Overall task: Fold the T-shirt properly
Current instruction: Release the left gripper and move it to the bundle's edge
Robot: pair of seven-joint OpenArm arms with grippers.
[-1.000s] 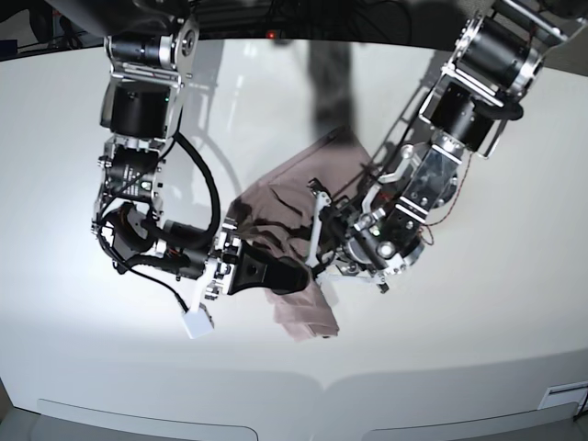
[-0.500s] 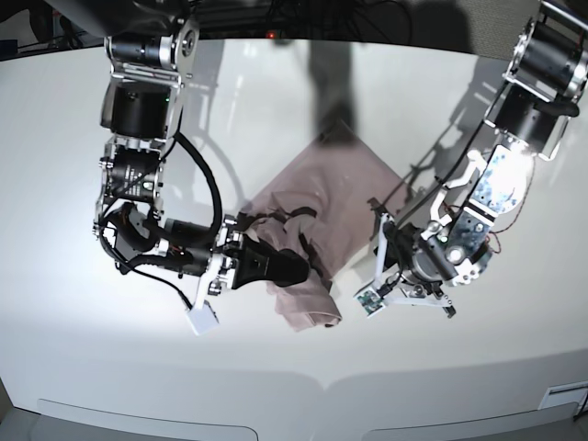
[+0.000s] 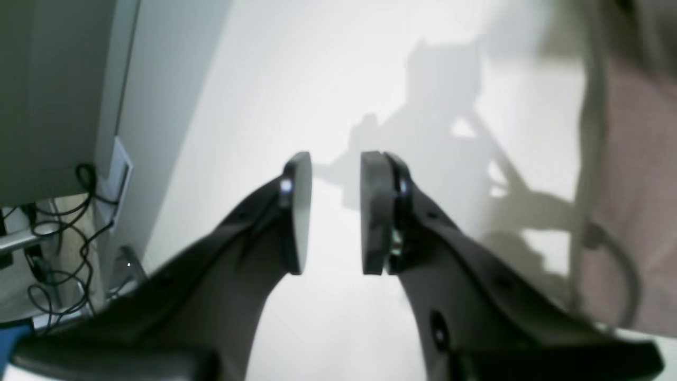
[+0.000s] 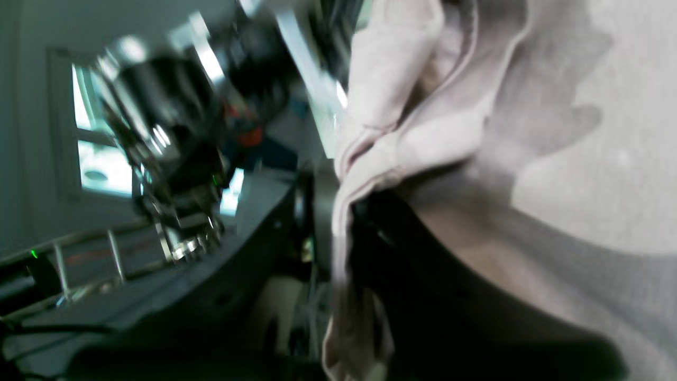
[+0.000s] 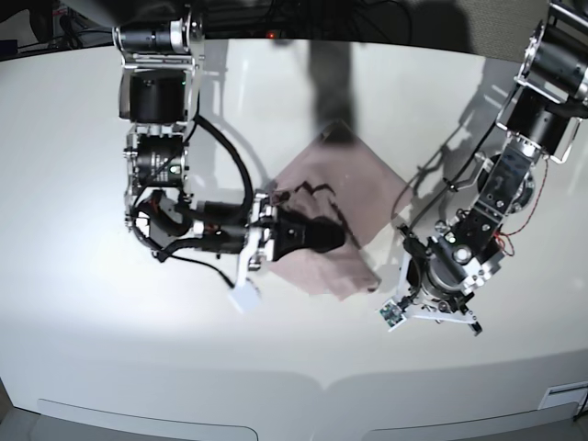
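Observation:
The dusty pink T-shirt [image 5: 344,188] lies partly folded on the white table [image 5: 83,165] at mid-scene. My right gripper [image 5: 320,235] sits over its near-left part, shut on a bunched fold of the cloth. In the right wrist view the T-shirt [image 4: 476,127] is pinched between the dark fingers [image 4: 402,248]. My left gripper [image 5: 432,310] hovers off the shirt, to its lower right. In the left wrist view this gripper [image 3: 334,211] is open, with only bare table between the pads, and the T-shirt [image 3: 642,174] shows at the frame's right edge.
A small white piece is fixed to the right gripper by a bracket, well above the table. Past the table's edge in the left wrist view are loose cables [image 3: 58,222] and a wall. The table's front rim [image 5: 303,386] runs along the bottom.
My right gripper has carried the pinched cloth to the right across the shirt. The left arm has pulled off the shirt, down and to the right, with nothing in its jaws.

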